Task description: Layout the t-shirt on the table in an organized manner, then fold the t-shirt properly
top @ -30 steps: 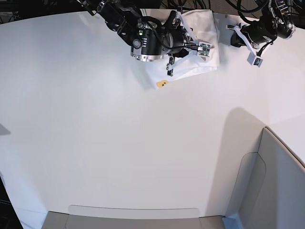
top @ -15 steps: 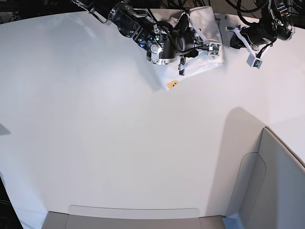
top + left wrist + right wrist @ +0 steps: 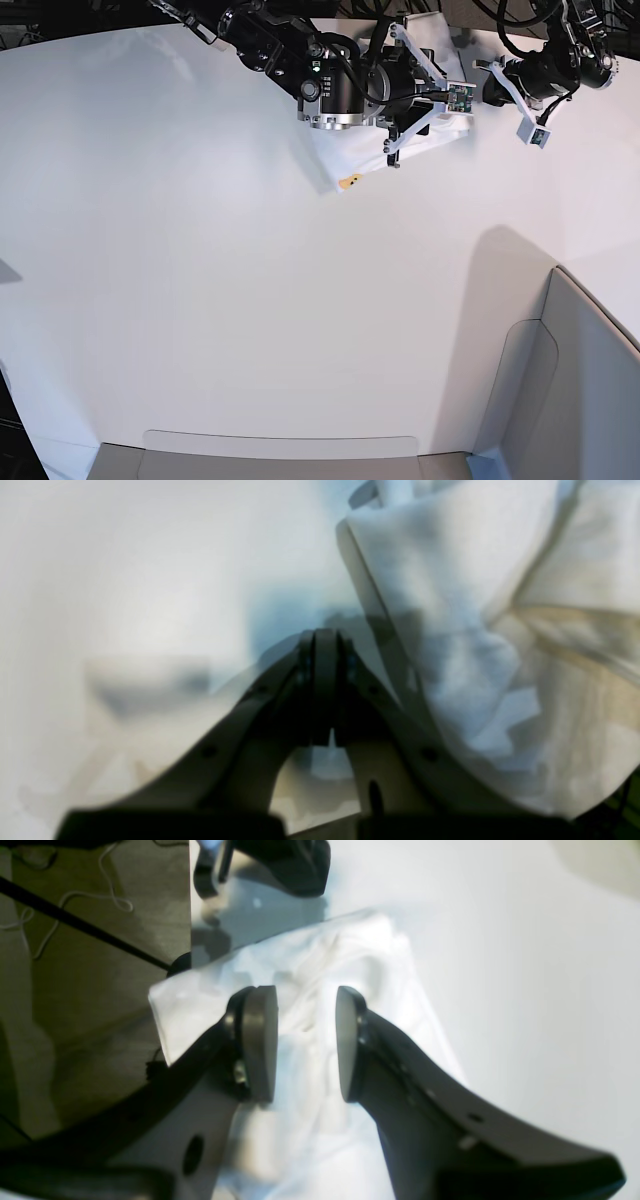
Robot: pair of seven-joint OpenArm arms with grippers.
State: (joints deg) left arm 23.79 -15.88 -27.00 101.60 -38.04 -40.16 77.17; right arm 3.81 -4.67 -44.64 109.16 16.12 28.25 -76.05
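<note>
At the far edge of the counter (image 3: 200, 260), well away from its broad bare middle, the shirt (image 3: 345, 165) lies bunched up under the right arm, a white corner with an orange-yellow scrap of print and a broad greyish-white part behind the gripper showing in the base view.

Nearest the right wrist camera, the right end effector (image 3: 306, 1042) stands with its pads parted to a moderate gap, poised over the crumpled cloth; nothing sits between them. In the left wrist view the left end effector (image 3: 325, 685) is pinched fully together, empty, just beside a heap of folds.

The shirt (image 3: 320, 990) looks light, limp and thin. It will likely sag and drag rather than slide as one piece, so a single pinch would lift only a layer. A hem corner or shoulder seam is probably the surest hold, one for each arm, drawn apart to spread it.

Much is hidden. The right arm covers most of the shirt in the base view, the collar, sleeves and lettering cannot be picked out, and the left wrist view is blurred. Which side faces up is unclear.
</note>
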